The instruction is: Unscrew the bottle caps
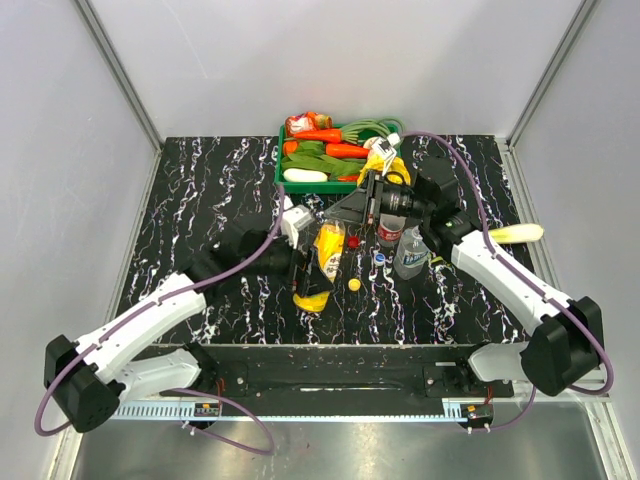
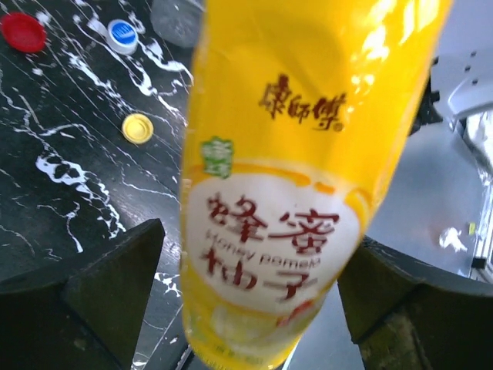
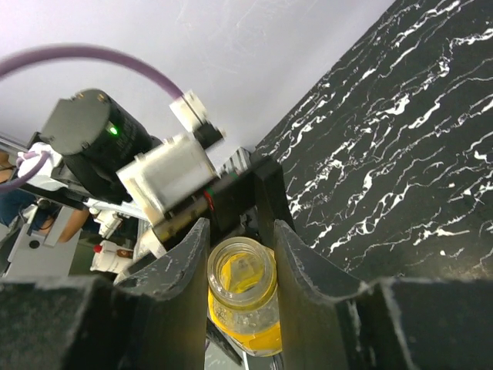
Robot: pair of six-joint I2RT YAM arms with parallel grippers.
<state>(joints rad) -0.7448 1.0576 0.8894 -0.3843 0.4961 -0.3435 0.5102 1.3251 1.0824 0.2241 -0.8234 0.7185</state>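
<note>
The orange-yellow juice bottle (image 1: 328, 255) is tilted over the table middle, its mouth open and capless. My right gripper (image 1: 335, 222) is shut on its neck (image 3: 240, 277), with both fingers against the rim (image 3: 240, 239). My left gripper (image 1: 312, 270) straddles the bottle's lower body (image 2: 269, 154); a thin gap shows at its left finger (image 2: 115, 285). The yellow cap (image 1: 354, 284), blue cap (image 1: 379, 257) and red cap (image 1: 355, 241) lie loose on the table, and also show in the left wrist view: yellow (image 2: 138, 128), blue (image 2: 122, 32), red (image 2: 23, 31). The red-label bottle (image 1: 390, 232) and blue-label bottle (image 1: 410, 255) stand upright, both without caps.
A green basket (image 1: 279, 170) of vegetables stands at the back middle, just behind my right wrist. A pale vegetable (image 1: 520, 234) lies at the right edge of the black marbled table. Grey walls close in both sides.
</note>
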